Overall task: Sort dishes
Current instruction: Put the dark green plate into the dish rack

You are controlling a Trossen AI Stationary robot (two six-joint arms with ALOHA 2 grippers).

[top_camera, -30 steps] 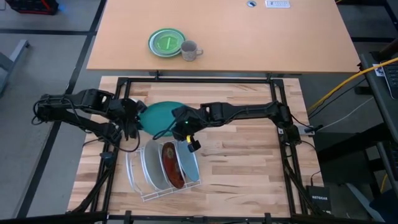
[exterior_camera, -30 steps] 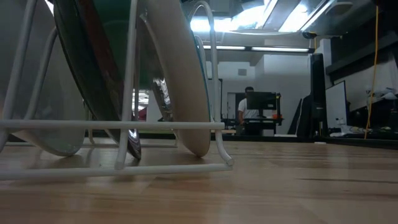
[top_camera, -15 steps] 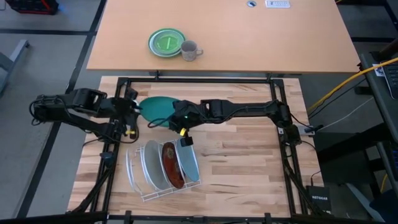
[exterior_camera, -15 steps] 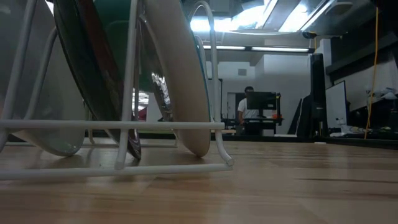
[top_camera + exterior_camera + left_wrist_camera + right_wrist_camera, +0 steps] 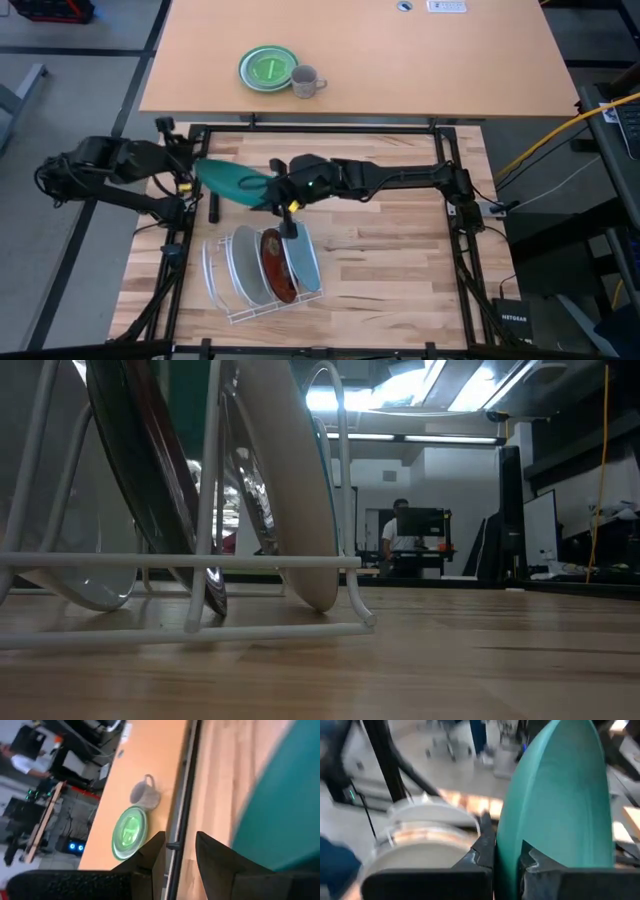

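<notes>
A pale wooden surface lies below both arms, with a tan desk beyond it. The right pincer is clamped on the rim of the dark teal plate, holding it tilted above the boards. Just below that pincer, the white rack holds four more plates on edge. The left pincer, fingers apart, sits just off the plate's far edge, gripping nothing.

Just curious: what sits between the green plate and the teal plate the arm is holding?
High view: tan tabletop, then the black frame rail lie between green plate and teal plate.
</notes>
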